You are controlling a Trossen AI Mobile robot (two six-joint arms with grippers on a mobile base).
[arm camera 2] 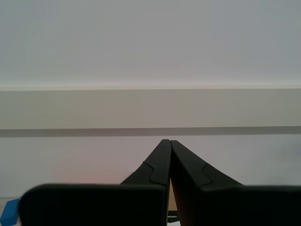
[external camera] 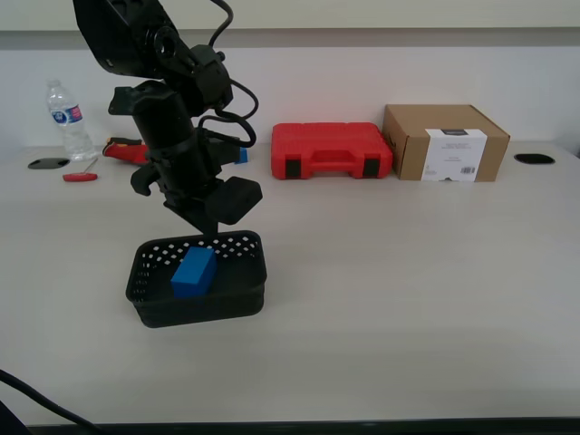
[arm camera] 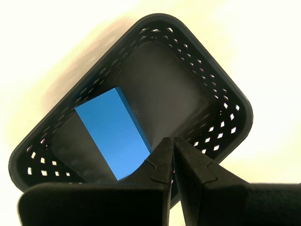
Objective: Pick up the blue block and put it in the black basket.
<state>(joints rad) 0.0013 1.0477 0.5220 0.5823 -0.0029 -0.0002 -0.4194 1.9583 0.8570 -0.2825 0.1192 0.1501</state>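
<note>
The blue block [external camera: 193, 272] lies flat inside the black basket [external camera: 245, 294], toward the exterior view's left end. In the first wrist view the block [arm camera: 113, 132] rests on the floor of the basket [arm camera: 221, 94]. My first gripper [external camera: 208, 236] hangs just above the basket's far rim, pointing down. Its jaws are shut and empty in its own view [arm camera: 172, 141], apart from the block. My second gripper [arm camera 2: 169, 141] is shut and empty, facing a plain wall. It does not show in the exterior view.
A red tool case [external camera: 332, 149] and a cardboard box [external camera: 444, 142] stand at the back of the table. A water bottle [external camera: 68, 120], a red-handled tool [external camera: 80, 177] and a small blue piece [external camera: 241, 155] lie at the back left. A blue corner [arm camera 2: 8, 213] shows in the second wrist view.
</note>
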